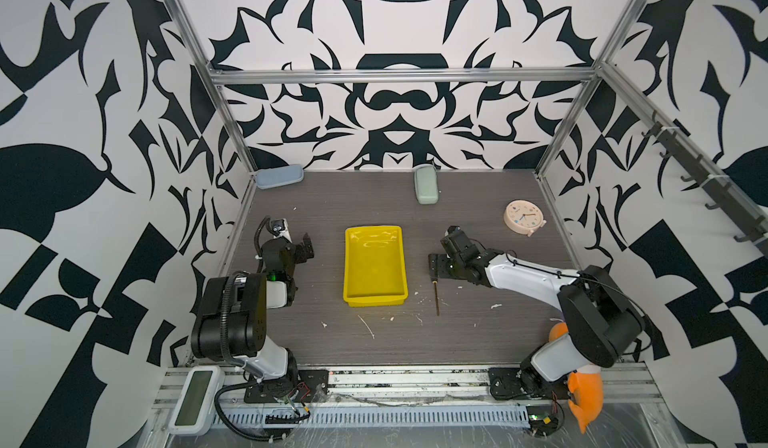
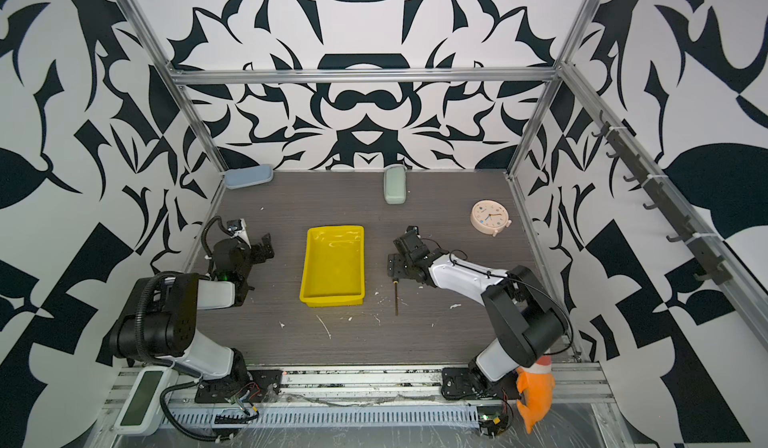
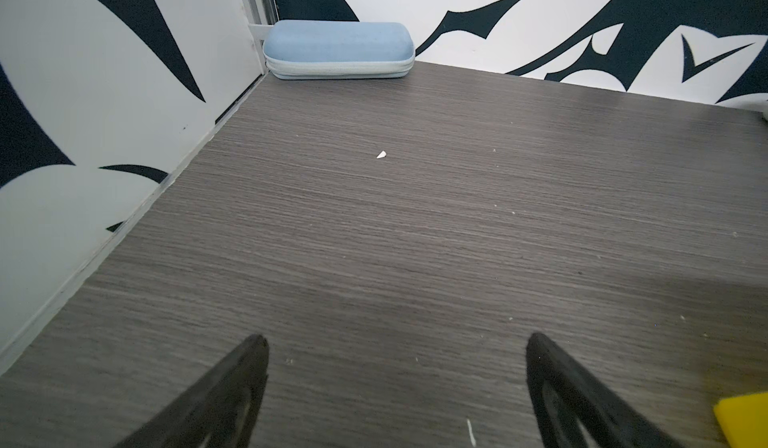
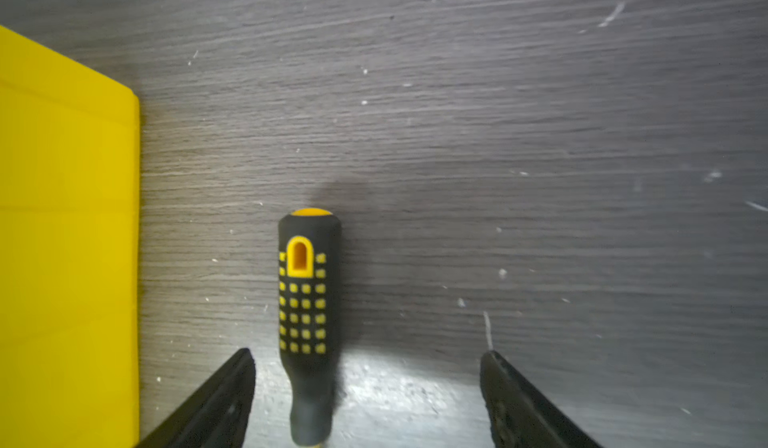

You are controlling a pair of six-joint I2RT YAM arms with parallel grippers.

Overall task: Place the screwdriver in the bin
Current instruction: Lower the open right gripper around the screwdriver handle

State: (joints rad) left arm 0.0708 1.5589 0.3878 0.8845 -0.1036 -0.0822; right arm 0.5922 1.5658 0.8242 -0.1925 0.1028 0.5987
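Screwdriver lies on the desk just right of the yellow bin in both top views, its handle hidden beneath the right tool. Left wrist view: left tool spread wide, holding nothing, facing a blue case. Right wrist view: right tool released, jaws either side of the handle, not touching.

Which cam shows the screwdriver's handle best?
Right wrist view: the screwdriver handle is sharp and close, lying between the open fingers of the right gripper. In both top views that gripper hides the handle; only the thin shaft shows. The left wrist view misses it entirely.
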